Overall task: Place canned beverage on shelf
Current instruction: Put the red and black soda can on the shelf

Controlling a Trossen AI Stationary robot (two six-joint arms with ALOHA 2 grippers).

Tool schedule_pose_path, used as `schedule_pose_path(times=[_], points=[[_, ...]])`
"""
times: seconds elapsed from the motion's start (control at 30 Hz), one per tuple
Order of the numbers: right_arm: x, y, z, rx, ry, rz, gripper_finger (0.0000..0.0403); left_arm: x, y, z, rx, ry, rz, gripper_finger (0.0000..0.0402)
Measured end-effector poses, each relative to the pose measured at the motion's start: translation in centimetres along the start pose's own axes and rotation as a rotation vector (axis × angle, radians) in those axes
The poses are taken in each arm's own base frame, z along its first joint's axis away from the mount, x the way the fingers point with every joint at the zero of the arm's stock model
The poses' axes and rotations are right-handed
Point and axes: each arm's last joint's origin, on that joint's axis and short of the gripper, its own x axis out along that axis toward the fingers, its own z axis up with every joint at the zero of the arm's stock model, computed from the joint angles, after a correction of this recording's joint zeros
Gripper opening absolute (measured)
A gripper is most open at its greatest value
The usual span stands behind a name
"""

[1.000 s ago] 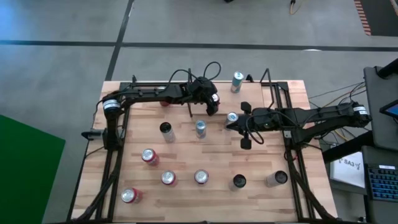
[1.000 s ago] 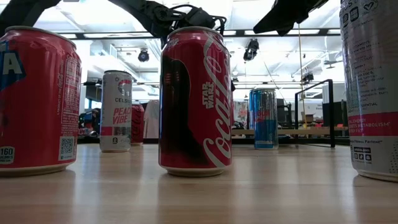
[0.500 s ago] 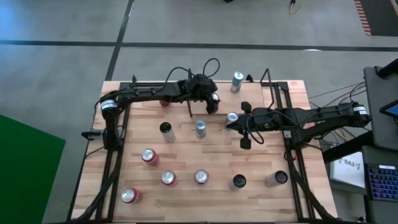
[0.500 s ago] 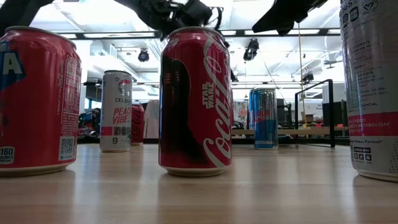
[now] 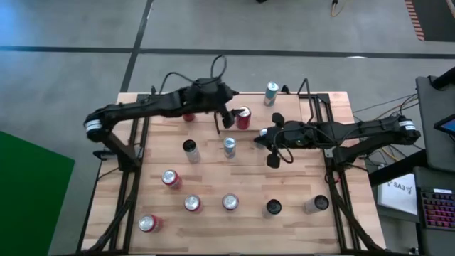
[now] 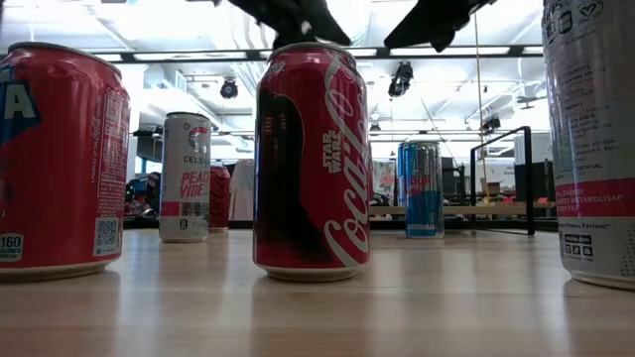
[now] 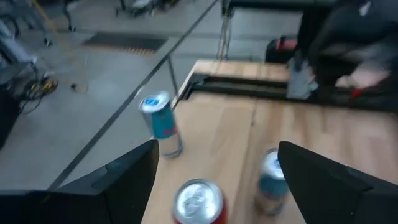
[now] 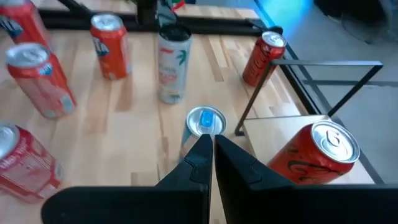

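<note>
Since a second ago, the left gripper (image 5: 229,118) has drawn back from the red can (image 5: 243,117), which now stands free on the shelf (image 5: 231,104), just beside the gripper. Its fingers (image 7: 118,180) are spread wide, with nothing between them. The right gripper (image 5: 259,138) has shifted slightly left and hangs over a blue-topped can (image 8: 204,122), its fingers (image 8: 233,158) pressed together. A teal can (image 5: 271,93) stands at the table's far edge, and more cans sit nearer the front.
</note>
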Motion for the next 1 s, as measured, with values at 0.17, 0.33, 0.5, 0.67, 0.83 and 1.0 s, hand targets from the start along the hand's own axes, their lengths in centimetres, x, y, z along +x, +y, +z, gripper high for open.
schedule_pose_path(times=[0.17, 0.33, 0.5, 0.67, 0.83, 1.0], points=[[1.3, -0.7, 0.8, 0.012, 0.056, -0.03, 0.0009, -3.7, -2.7, -1.0, -0.02, -0.117, -0.074, 0.0293], [2.7, -2.0, 1.2, 0.027, 0.125, -0.075, 0.0009, -7.2, -4.6, -2.3, -0.05, -0.217, -0.099, 0.0266], [4.7, -3.8, 1.2, 0.046, 0.232, -0.128, 0.0009, -9.9, -5.6, -3.7, -0.064, -0.272, -0.082, 0.0232], [6.7, -5.6, 0.8, 0.064, 0.366, -0.172, 0.0009, -11.6, -5.9, -5.3, -0.097, -0.332, -0.102, 0.0194], [8.2, -7.5, 0.3, 0.059, 0.476, -0.2, 0.0009, -12.6, -5.7, -7.3, -0.126, -0.378, -0.112, 0.0161], [9.2, -9.3, -0.3, 0.069, 0.561, -0.218, 0.0009, -13.6, -5.2, -8.5, -0.156, -0.423, -0.108, 0.0137]])
